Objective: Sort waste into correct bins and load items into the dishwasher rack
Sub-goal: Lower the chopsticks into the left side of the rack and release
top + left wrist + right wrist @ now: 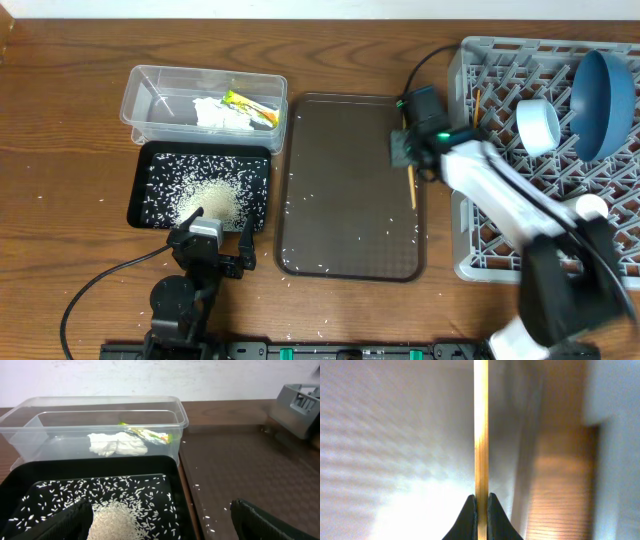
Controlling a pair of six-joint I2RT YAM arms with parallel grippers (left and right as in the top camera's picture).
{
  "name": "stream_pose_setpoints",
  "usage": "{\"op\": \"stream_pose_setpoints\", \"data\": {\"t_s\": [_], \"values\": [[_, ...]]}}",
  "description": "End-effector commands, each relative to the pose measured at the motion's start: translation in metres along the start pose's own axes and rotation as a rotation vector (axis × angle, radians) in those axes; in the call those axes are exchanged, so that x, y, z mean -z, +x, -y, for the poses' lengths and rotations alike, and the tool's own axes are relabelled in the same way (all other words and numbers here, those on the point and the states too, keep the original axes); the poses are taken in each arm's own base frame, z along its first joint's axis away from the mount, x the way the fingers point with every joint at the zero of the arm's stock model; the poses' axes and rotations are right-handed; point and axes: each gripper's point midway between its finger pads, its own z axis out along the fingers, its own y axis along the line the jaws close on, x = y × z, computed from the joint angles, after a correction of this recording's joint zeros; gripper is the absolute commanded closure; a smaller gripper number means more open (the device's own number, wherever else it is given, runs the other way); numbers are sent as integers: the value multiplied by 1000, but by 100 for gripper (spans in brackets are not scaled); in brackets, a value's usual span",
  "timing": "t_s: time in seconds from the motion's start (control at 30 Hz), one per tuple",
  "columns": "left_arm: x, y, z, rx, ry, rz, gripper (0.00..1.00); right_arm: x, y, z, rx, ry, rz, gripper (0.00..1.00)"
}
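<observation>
My right gripper is shut on a thin wooden chopstick over the right edge of the brown serving tray; in the right wrist view the chopstick runs straight up from the closed fingertips. A second chopstick, a whitish cup and the dark blue dish sit in the grey dishwasher rack. My left gripper is open and empty above the black tray, which holds loose white rice. The clear tub holds the white napkin and yellow-green wrapper.
Stray rice grains lie on the brown serving tray and on the wooden table near its front edge. The right arm reaches across the rack's left half. A black cable trails left of the left arm.
</observation>
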Motion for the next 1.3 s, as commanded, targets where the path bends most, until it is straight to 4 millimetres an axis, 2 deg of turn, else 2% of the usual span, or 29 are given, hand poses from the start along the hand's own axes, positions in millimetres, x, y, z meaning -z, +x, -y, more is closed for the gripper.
{"op": "stream_pose_setpoints", "data": {"t_s": [0.0, 0.1, 0.17, 0.23, 0.37, 0.5, 0.53, 0.6, 0.63, 0.77, 0.9, 1.03, 1.07, 1.1, 1.13, 1.17, 1.27], "values": [[-3, 12, -3, -1, -15, -24, 9, 66, -55, 33, 40, 29, 201, 99], [-3, 12, -3, -1, -15, -24, 9, 86, -63, 72, 46, 127, 238, 99], [-3, 12, -3, -1, -15, -25, 9, 86, -64, 96, 33, 178, 234, 99], [-3, 12, -3, -1, -15, -25, 9, 78, -63, 118, -3, 201, 217, 99], [-3, 12, -3, -1, -15, -25, 10, 51, -57, 126, 12, 135, 160, 99], [-3, 12, -3, -1, -15, -24, 9, 20, -48, 136, 6, 163, 109, 99], [-3, 12, -3, -1, -15, -25, 10, 14, -48, 136, 6, 163, 106, 91], [-3, 12, -3, -1, -15, -25, 10, 11, -50, 135, 6, 158, 112, 63], [-3, 12, -3, -1, -15, -25, 10, 13, -52, 133, 7, 153, 120, 60], [-3, 12, -3, -1, -15, -24, 9, 44, -69, 125, 3, 140, 192, 54], [-3, 12, -3, -1, -15, -24, 9, 103, -81, 106, -5, 83, 297, 51], [-3, 12, -3, -1, -15, -25, 10, 161, -74, 70, 45, -43, 365, 46], [-3, 12, -3, -1, -15, -25, 10, 176, -70, 60, 62, -80, 380, 41], [-3, 12, -3, -1, -15, -25, 9, 188, -65, 51, 77, -109, 391, 32], [-3, 12, -3, -1, -15, -25, 9, 201, -59, 41, 96, -144, 400, 7], [-3, 12, -3, -1, -15, -25, 9, 212, -52, 32, 114, -176, 403, 1], [-3, 12, -3, -1, -15, -25, 10, 238, -29, 12, 160, -256, 395, 1]]}}
